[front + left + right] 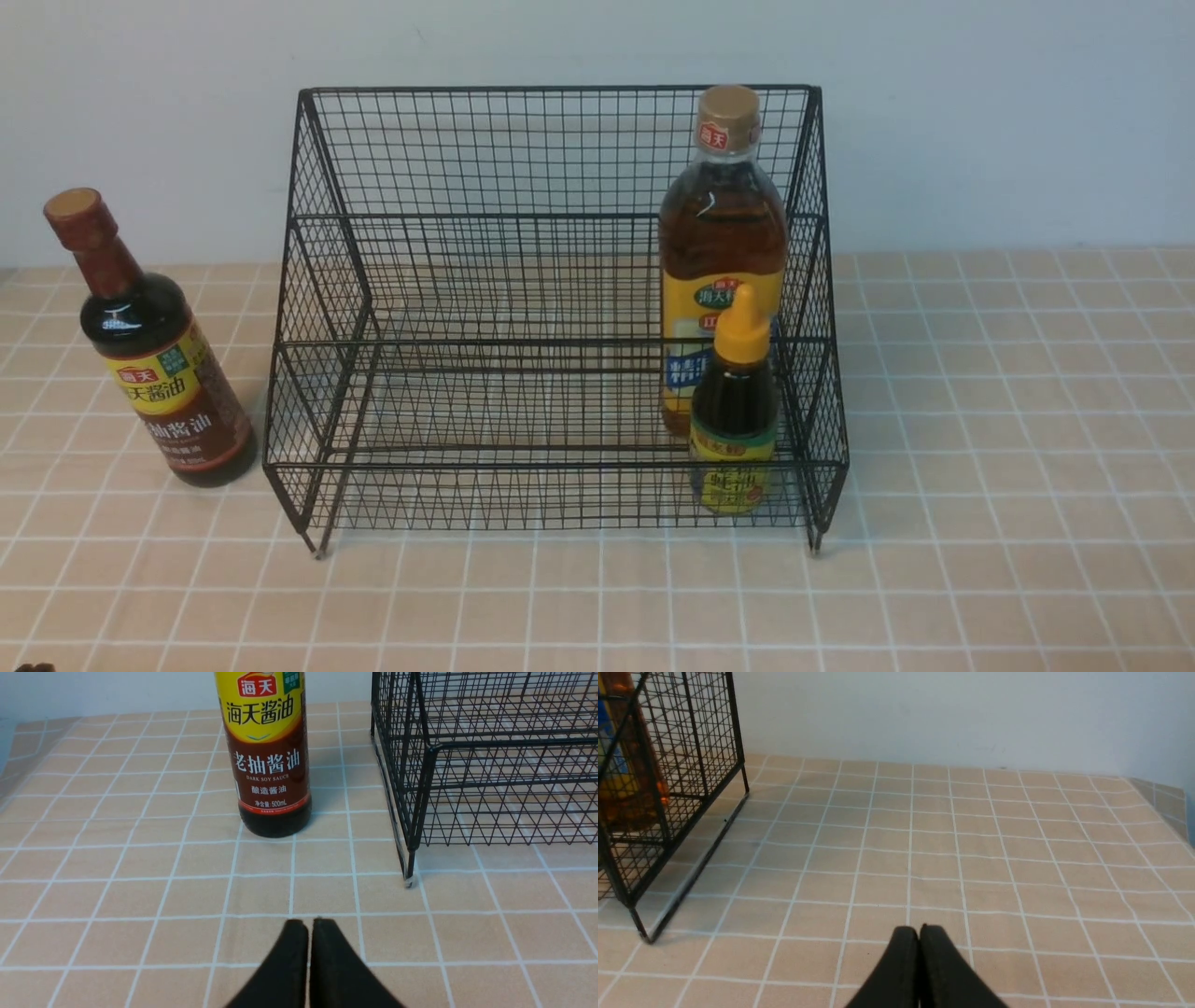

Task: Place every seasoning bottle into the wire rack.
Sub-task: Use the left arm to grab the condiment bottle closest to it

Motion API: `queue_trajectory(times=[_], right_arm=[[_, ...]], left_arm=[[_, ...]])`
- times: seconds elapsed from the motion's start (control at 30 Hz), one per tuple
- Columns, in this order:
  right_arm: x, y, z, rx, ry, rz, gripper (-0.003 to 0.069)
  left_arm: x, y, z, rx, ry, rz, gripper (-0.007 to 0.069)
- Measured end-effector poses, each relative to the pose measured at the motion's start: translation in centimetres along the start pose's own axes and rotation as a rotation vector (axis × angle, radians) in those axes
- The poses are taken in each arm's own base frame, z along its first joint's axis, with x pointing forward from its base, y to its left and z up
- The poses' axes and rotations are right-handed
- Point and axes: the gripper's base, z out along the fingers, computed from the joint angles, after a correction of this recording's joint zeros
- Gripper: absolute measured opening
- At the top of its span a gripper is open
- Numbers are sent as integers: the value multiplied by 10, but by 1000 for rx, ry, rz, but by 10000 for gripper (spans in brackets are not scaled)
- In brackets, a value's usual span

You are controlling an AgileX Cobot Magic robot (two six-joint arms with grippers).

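The black wire rack [523,280] stands mid-table. The tall amber bottle [721,233] stands on its upper tier at the right. The small dark bottle with yellow nozzle cap [735,420] stands on the lower tier in front of it. The dark bottle with red-brown cap [149,355] stands on the table left of the rack, outside it; it also shows in the left wrist view [271,765], beside the rack's corner [420,788]. My left gripper [309,921] is shut and empty, short of that bottle. My right gripper [919,928] is shut and empty over bare tiles right of the rack [668,788].
The table has a tan tiled cloth [1008,420]. A pale wall [980,112] runs close behind the rack. The table's right edge shows in the right wrist view [1176,807].
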Motion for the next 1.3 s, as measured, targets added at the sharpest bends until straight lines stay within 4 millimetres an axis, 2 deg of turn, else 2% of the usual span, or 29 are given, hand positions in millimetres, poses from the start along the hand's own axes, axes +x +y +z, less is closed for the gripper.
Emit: queue_trajectory(times=[1.1,1.2,1.23,1.27,1.3], right_arm=[[0,0,0,-1,0,2,-14],[0,0,0,-1,0,2,-14],[0,0,0,-1,0,2,-14],[0,0,0,-1,0,2,-14],[0,0,0,-1,0,2,-14]], left_arm=[[-1,1,0,-11,-14,28,-7],[-7,-1,0,11,-79,-90,-7],[-10,-2,0,26,-118,-158,-7],[-16,-3,-1,56,-179,-298,-7],[-17,-3,-1,59,-185,-314,-7]])
